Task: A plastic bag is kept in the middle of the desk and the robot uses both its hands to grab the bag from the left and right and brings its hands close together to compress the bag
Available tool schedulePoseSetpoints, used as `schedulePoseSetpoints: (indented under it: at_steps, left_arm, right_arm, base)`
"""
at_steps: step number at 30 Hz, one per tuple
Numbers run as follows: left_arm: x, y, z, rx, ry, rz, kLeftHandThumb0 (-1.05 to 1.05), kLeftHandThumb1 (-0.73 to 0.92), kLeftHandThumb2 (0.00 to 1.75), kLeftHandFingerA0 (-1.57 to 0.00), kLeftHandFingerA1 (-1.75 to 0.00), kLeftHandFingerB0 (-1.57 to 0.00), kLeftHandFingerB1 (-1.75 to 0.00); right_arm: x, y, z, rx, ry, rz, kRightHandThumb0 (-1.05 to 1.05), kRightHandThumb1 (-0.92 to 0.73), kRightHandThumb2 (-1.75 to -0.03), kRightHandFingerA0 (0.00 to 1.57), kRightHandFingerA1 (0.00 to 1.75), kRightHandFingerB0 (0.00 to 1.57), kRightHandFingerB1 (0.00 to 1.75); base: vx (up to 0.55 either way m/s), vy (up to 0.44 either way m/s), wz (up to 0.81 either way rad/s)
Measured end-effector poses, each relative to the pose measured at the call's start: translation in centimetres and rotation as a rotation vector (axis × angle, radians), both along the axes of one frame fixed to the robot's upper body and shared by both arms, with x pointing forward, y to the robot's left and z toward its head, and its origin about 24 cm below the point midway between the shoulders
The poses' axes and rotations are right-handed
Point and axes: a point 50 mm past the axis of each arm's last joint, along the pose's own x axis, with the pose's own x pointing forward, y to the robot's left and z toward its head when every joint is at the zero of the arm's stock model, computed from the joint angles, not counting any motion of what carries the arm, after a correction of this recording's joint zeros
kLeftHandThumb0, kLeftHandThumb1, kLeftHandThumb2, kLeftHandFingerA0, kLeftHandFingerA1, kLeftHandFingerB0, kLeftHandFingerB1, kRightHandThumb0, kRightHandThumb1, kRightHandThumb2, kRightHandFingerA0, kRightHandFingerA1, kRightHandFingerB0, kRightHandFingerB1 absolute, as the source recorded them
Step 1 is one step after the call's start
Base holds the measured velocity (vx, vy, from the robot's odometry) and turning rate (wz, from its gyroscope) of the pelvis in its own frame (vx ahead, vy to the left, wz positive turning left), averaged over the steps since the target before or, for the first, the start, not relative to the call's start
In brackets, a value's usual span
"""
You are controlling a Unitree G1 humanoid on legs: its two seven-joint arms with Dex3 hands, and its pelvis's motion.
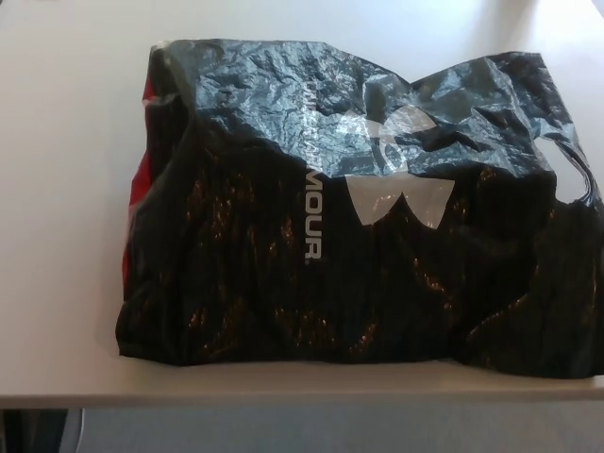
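While I look down from the head camera, the desk (57, 236) shows its near edge low in my picture, with grey floor (283, 429) below it. Just behind that edge lies the black plastic bag (359, 274), crumpled and flat, its long axis running left to right, its handle cutout (571, 170) toward my right. White lettering (314, 203) runs front to back beside a white logo. Red (142, 179) shows at its left end. Neither hand appears, so I cannot tell their state.
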Motion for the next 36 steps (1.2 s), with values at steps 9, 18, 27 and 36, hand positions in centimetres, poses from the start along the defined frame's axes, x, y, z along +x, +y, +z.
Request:
schedulePoseSetpoints:
  at_steps: [9,18,27,36]
  left_arm:
    - [-0.6,0.8,3.9,0.001,-0.256,0.019,-0.36,0.55,1.11,-0.02,-0.48,0.0,-0.47]
    - [-0.9,1.0,4.5,-0.017,-0.337,0.003,-0.37,0.51,1.09,-0.02,-0.49,0.0,-0.47]
    - [-1.6,1.0,4.8,-0.039,-0.356,-0.003,-0.74,0.65,1.05,-0.09,-0.46,-0.02,-0.37]
    - [-0.9,4.8,11.2,0.127,-0.583,0.017,-0.73,0.68,1.06,-0.04,-0.46,-0.07,-0.37]
  right_arm:
    - [-0.2,0.0,3.6,0.022,-0.226,0.031,-0.32,-0.65,-1.16,0.01,0.5,0.0,0.47]
    - [-0.5,-0.1,4.1,0.022,-0.281,0.073,-0.63,-0.85,-0.7,0.08,0.23,0.11,0.25]
    - [-1.0,-0.6,4.4,0.016,-0.276,0.076,-0.67,-0.92,-0.69,0.08,0.25,0.12,0.26]
    - [0.5,-4.0,9.4,-0.13,-0.481,-0.009,-0.69,-0.74,-1.0,0.04,0.37,0.06,0.34]
  base:
    - [0.0,0.0,0.0]
    - [0.0,0.0,0.0]
    - [0.0,0.0,0.0]
    - [0.0,0.0,0.0]
